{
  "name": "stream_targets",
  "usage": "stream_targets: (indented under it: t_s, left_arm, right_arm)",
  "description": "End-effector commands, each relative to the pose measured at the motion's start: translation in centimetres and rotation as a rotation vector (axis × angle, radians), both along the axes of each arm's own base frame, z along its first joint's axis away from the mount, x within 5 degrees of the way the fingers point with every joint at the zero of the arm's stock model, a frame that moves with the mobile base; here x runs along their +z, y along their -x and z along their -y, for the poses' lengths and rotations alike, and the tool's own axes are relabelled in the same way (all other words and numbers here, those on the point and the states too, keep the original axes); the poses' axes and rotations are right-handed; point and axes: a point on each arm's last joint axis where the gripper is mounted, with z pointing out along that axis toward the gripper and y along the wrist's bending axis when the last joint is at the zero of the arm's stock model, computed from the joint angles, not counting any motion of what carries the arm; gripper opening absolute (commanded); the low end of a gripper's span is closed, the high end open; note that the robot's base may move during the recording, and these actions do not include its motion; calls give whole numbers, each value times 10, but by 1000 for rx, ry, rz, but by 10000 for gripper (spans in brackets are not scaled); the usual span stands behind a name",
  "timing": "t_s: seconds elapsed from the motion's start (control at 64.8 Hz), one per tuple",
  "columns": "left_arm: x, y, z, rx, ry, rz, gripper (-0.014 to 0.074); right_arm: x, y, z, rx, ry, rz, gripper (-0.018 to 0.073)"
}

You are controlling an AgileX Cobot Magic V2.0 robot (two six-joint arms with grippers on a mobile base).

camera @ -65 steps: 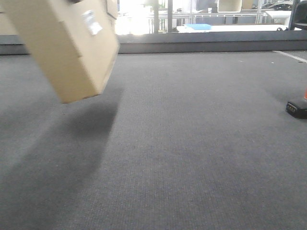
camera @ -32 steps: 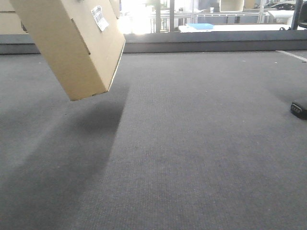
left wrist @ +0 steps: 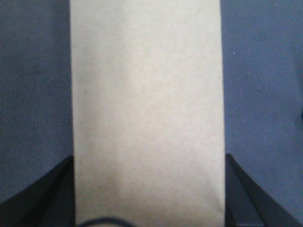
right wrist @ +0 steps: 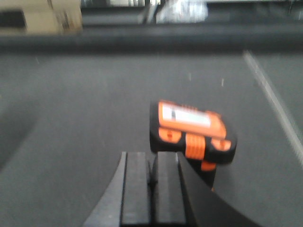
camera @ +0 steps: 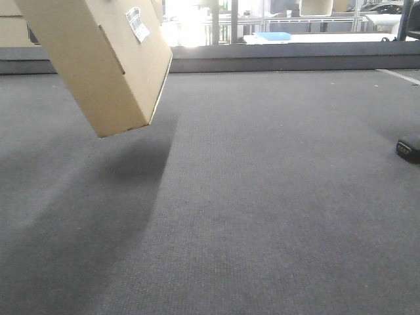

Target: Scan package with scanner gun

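Observation:
The package, a tan cardboard box, hangs tilted in the air at the upper left above the grey carpet. Its white barcode label faces right. In the left wrist view the package fills the middle. My left gripper is shut on it, with dark fingers on both sides. The scanner gun, orange and black, sits just beyond my right gripper. Its handle runs down behind the right finger. The pads are almost together. Only the scanner gun's black end shows at the front view's right edge.
Stacked boxes with a dark panel stand at the far left; they also show behind the package. A raised grey ledge bounds the carpet's far side. A white floor line runs at the right.
The package has shifted slightly right and steadied, its label now sharp. The scanner gun at the right edge has turned or moved, so its orange part no longer shows.

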Motion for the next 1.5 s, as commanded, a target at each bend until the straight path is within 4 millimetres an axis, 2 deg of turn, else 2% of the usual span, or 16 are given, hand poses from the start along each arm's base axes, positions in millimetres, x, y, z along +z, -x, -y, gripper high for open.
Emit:
stream_targets:
  t_s: [0.0,0.123,0.262,0.432,0.509,0.679,0.895,1.049,1.25,1.481]
  left_arm:
    - [6,2,2,0,18,30,-111]
    - [6,2,2,0,18,30,-111]
    - [6,2,2,0,18,33,-111]
    - [7,1,2,1,23,42,-111]
    - [7,1,2,1,23,44,-111]
    - [7,0,2,1,25,48,-111]
    - [7,0,2,1,26,50,-111]
    - [5,-1,3,1,23,43,-111]
    - [3,-3,3,1,21,39,-111]
    - [3,-3,3,-3,18,44,-111]
  right_arm:
    - [-7,-17,1,-7,11,-43,-168]
    - [-24,-34,2,-5,4,-146,-168]
    - [-39,-50,4,-25,11,-149,-160]
    - [-68,-58,7,-55,22,-147,-162]
    - [-74,-59,8,-67,27,-123,-162]
    - [-85,-59,13,-83,69,-89,-162]
    - [-100,-58,30,-168,102,-42,-162]
    - [-106,-55,28,-139,165,12,-162]
    - [-121,-45,29,-173,111,95,-162]
    - [-122,-42,29,-193,32,156,-162]
